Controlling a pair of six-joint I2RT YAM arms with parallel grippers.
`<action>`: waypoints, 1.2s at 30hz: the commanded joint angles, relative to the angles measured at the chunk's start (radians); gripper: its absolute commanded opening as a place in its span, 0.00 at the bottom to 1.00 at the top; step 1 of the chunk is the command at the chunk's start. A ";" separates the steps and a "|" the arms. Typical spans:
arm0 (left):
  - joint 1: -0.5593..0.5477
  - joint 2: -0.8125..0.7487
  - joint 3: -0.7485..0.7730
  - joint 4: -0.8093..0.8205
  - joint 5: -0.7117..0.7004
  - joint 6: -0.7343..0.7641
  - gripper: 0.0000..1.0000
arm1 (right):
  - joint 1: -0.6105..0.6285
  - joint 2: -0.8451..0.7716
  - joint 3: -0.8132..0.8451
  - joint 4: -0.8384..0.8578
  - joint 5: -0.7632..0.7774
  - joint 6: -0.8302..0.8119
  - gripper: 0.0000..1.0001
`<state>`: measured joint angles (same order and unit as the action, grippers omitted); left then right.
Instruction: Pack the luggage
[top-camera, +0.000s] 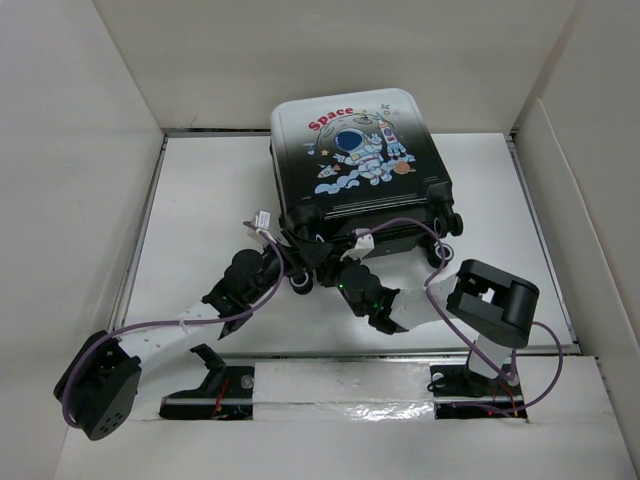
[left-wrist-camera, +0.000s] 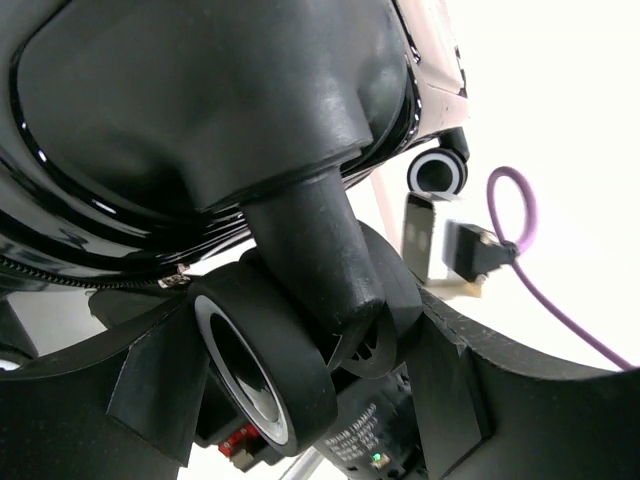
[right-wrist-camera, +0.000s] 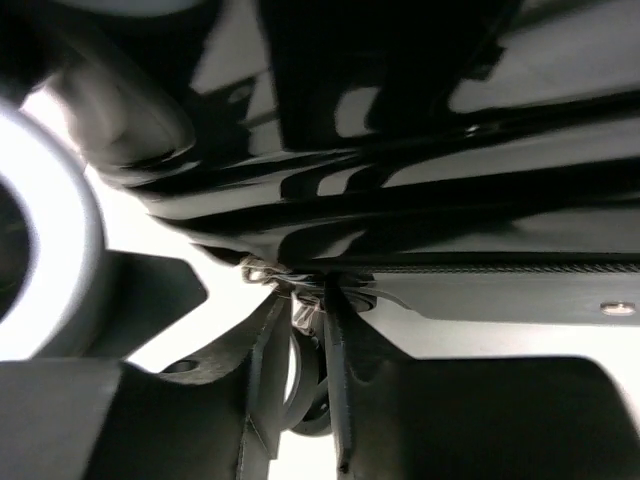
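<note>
Luggage (top-camera: 362, 160) lies closed, printed shell up, at the table's (top-camera: 210, 200) far centre. Left gripper (left-wrist-camera: 300, 350) straddles a caster wheel (left-wrist-camera: 250, 365), fingers spread around it. Right gripper (right-wrist-camera: 305, 360) is pinched on the zipper pull (right-wrist-camera: 300, 310) at the near edge.

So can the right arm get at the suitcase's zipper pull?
Probably yes. The right gripper is already up against the suitcase, its jaws nearly closed around the zipper pull at the seam, with nothing in between.
</note>
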<state>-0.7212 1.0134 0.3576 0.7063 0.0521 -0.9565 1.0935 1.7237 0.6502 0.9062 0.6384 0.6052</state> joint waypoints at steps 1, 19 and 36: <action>-0.026 -0.038 0.018 0.306 0.117 -0.080 0.00 | -0.034 0.014 0.036 0.091 0.127 0.094 0.24; -0.026 -0.133 0.066 0.122 0.008 0.068 0.00 | -0.046 -0.111 -0.242 0.227 0.190 0.160 0.00; -0.026 -0.133 0.076 0.105 0.028 0.084 0.00 | -0.024 -0.264 -0.219 0.121 -0.180 -0.099 0.62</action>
<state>-0.7403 0.9024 0.3500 0.5930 0.0273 -0.8589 1.0565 1.4124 0.3710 0.9607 0.6033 0.5930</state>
